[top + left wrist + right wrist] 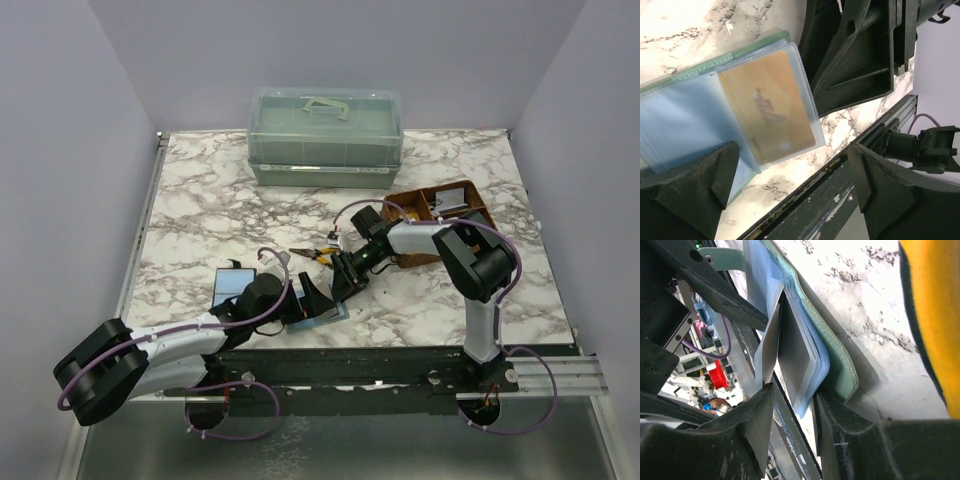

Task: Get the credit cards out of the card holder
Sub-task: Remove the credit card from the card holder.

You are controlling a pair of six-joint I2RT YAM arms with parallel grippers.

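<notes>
Spread wide, the left gripper [792, 150] hovers over the card holder [685, 120], which lies open at the near edge of the table [200, 200]. One finger seems to rest on a sleeve. A tan card [772, 112] sits fully in its clear pocket. The right gripper [794, 390] straddles the sleeves' edge around a grey card [792, 352]; whether it pinches cannot be told. Grey pieces [455, 198] in the tray [412, 197] look like cards already out, so the job appears part done.
</notes>
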